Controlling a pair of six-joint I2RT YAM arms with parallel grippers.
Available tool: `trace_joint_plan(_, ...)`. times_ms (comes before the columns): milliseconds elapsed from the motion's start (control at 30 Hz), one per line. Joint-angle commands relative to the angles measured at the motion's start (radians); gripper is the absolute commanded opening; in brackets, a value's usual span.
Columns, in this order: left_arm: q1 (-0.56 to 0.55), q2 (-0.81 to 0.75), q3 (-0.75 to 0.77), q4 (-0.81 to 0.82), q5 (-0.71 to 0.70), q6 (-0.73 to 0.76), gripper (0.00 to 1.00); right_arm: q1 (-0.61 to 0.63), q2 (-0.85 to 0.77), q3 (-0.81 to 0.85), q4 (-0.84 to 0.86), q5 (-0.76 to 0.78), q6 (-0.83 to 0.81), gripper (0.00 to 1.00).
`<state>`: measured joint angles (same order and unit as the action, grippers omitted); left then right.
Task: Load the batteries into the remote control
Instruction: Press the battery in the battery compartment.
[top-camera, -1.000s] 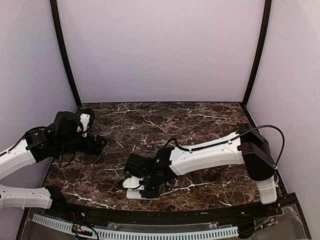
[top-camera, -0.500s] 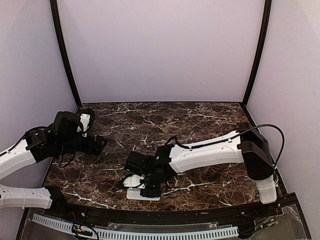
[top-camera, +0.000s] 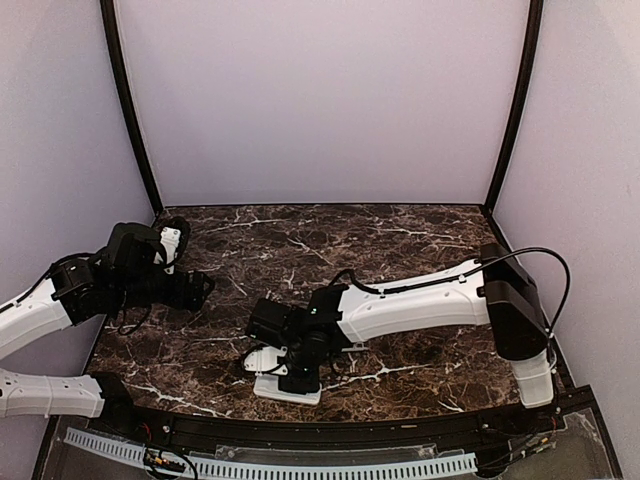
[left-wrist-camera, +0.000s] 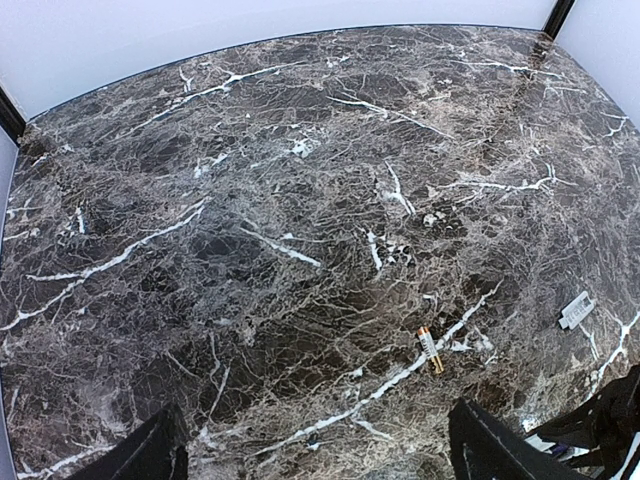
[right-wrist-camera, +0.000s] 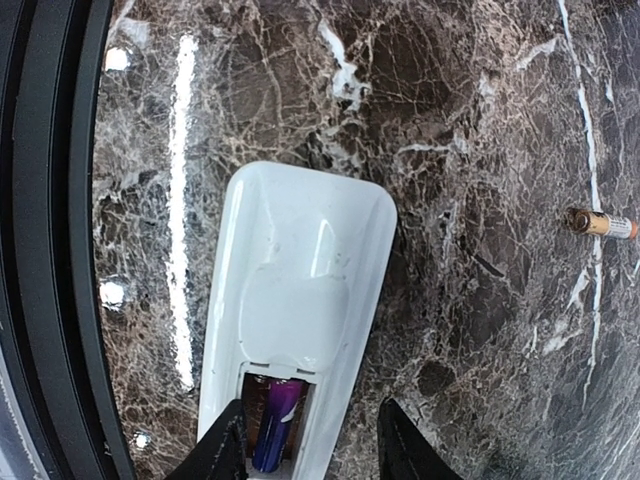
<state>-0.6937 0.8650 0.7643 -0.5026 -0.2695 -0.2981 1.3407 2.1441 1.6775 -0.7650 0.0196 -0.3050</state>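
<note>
The remote control (right-wrist-camera: 300, 270) lies back up near the table's front edge, also in the top view as the remote control (top-camera: 290, 392). One bluish battery (right-wrist-camera: 277, 425) rests inside its open recess. My right gripper (right-wrist-camera: 312, 450) is open right above that end, one finger on each side of the remote and neither touching the battery. A second battery (right-wrist-camera: 598, 223) lies loose on the marble, in the left wrist view as the battery (left-wrist-camera: 429, 349). My left gripper (left-wrist-camera: 320, 460) hangs open and empty over the left part of the table, seen from above as the left gripper (top-camera: 198, 287).
A small flat white cover piece (left-wrist-camera: 577, 309) lies on the marble beyond the loose battery. The black front rail (right-wrist-camera: 50, 250) runs close beside the remote. White enclosure walls (top-camera: 320, 100) stand behind and on both sides.
My right gripper's jaws have spread apart over the remote's recess, leaving the bluish battery lying in it, and the hand has shifted slightly. The left arm has not moved.
</note>
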Motion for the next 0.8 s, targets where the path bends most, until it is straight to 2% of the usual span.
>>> trace_joint_plan(0,0.005,-0.001,-0.008,0.004,0.006,0.013,0.90,-0.019,0.041,0.041,-0.027,-0.006,0.027,0.42)
trace_joint_plan(433,0.005,0.000,-0.008,0.003,0.005,0.016,0.90,-0.044,0.069,0.055,-0.051,-0.062,0.053,0.27)
trace_joint_plan(767,0.006,-0.003,-0.008,0.001,0.005,0.017,0.90,-0.044,0.054,0.081,-0.071,-0.087,0.047,0.34)
